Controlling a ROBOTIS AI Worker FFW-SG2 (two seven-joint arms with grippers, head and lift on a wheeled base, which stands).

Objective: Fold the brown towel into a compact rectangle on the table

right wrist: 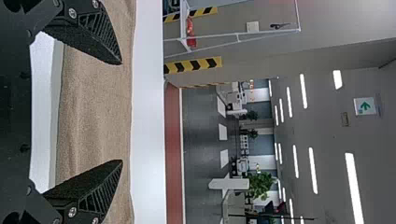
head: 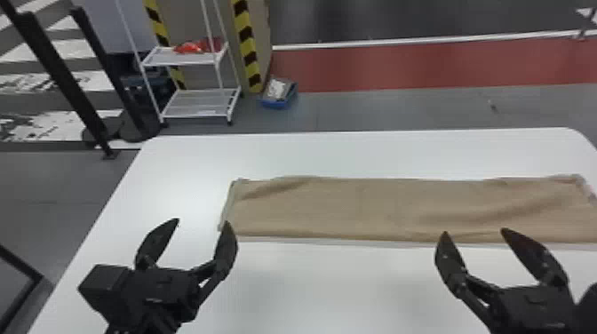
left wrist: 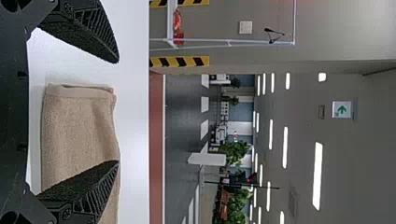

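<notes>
The brown towel [head: 377, 208] lies on the white table as a long, narrow strip running left to right, with a few soft wrinkles. My left gripper [head: 202, 222] is open near the towel's left end, on the robot's side of it. My right gripper [head: 474, 231] is also open, at the near long edge toward the towel's right part. In the left wrist view, the towel's hemmed end [left wrist: 79, 92] shows between the spread fingers of the left gripper [left wrist: 117, 112]. The right wrist view has the towel [right wrist: 93, 112] behind the parted fingers of the right gripper [right wrist: 122, 112].
The white table [head: 186, 168] has its far edge beyond the towel and its left edge beside my left arm. On the floor past it stand a white shelf rack [head: 200, 103], a blue bin [head: 279, 94] and black posts at the left.
</notes>
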